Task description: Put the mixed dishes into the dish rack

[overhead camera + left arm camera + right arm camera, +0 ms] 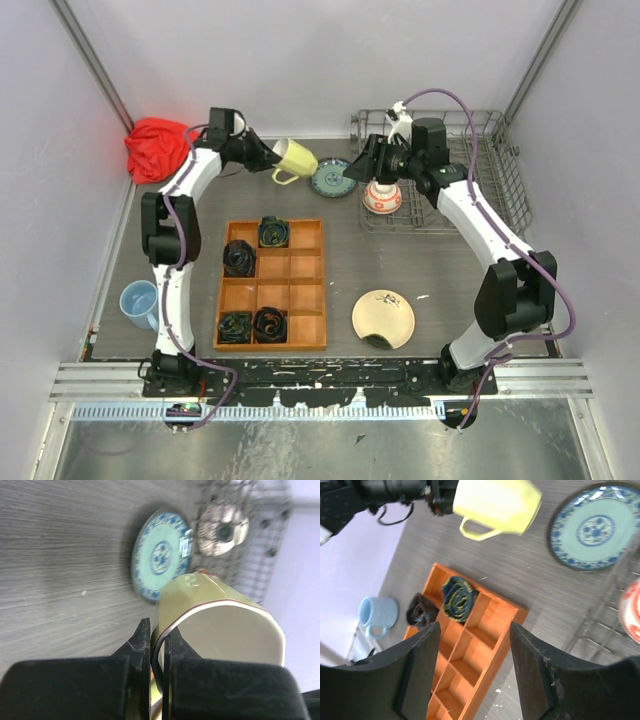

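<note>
Nearest me, the cream plate (383, 318) and light blue cup (140, 302) are sitting on the table (440, 260), unracked. Further back, the left gripper (156, 640) is pinching the pale yellow mug (220, 625) by its rim, tipped sideways beside the teal plate (331, 177). The right gripper (475, 630) is hanging open and empty by the dish rack (495, 170), where a bowl (382, 197) is sitting inside, I think. With such a thin rim pinch, I'm worrying about the mug swivelling loose and dropping onto that plate.

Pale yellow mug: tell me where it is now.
Top view, far left-centre: the pale yellow mug is pinched at its rim by the left claw, just left of the small teal patterned plate.
</note>
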Action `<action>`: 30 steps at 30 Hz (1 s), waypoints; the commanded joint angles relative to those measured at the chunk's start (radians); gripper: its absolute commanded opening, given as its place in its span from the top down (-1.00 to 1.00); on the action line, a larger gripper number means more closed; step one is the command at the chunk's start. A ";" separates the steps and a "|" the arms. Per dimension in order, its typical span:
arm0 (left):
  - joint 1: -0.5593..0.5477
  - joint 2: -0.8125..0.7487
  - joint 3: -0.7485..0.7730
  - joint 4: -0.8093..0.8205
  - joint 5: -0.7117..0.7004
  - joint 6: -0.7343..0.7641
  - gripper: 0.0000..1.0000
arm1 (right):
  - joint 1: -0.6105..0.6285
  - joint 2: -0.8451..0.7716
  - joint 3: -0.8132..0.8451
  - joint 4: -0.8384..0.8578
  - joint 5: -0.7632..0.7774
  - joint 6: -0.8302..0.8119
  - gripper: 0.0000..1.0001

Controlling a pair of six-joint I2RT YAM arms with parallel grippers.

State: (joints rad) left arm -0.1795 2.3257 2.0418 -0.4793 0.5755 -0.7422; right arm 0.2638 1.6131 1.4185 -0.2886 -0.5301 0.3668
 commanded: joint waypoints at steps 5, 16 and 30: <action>0.017 -0.261 -0.238 0.605 0.183 -0.602 1.00 | -0.004 -0.066 -0.142 0.335 -0.420 0.202 -0.29; -0.079 -0.446 -0.570 0.993 0.141 -1.020 1.00 | 0.027 -0.067 -0.320 0.912 -0.404 0.575 -0.54; -0.168 -0.574 -0.787 1.131 0.029 -1.206 1.00 | 0.042 0.002 -0.321 1.094 -0.356 0.679 -0.68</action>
State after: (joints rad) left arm -0.3431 1.8511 1.2568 0.4953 0.6441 -1.8767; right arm 0.3019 1.6016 1.0863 0.6979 -0.9001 1.0004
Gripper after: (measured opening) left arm 0.071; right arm 0.836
